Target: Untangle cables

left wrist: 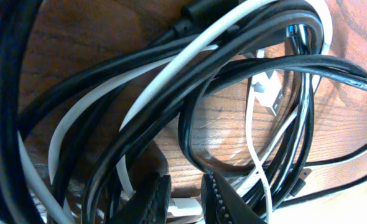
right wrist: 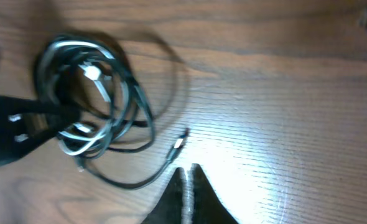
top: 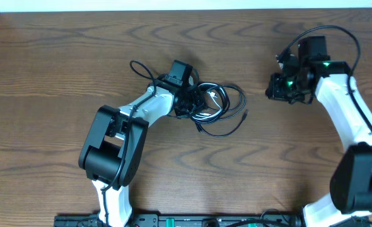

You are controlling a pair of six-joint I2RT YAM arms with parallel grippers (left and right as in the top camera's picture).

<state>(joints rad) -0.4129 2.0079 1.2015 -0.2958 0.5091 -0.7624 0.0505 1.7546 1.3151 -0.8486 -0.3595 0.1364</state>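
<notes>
The cables [top: 219,106] lie in one tangled bundle at the table's middle, black cords looped with a white one. My left gripper [top: 190,104] is buried in the bundle's left side. Up close, its jaws [left wrist: 186,190] are nearly together with a piece of the white cable [left wrist: 185,204] pinched between them, and black loops [left wrist: 190,118] and a white plug [left wrist: 267,93] lie just ahead. My right gripper [top: 273,88] hovers to the right of the bundle, apart from it. Its fingers [right wrist: 188,171] are shut with nothing between them, above a loose black plug end [right wrist: 180,142].
The black loop [top: 139,68] at the left arm is the arm's own cable. A free cable end [top: 244,114] points toward the right arm. The bundle [right wrist: 87,102] shows blurred at the left in the right wrist view. Bare wooden table [top: 287,157] surrounds the bundle.
</notes>
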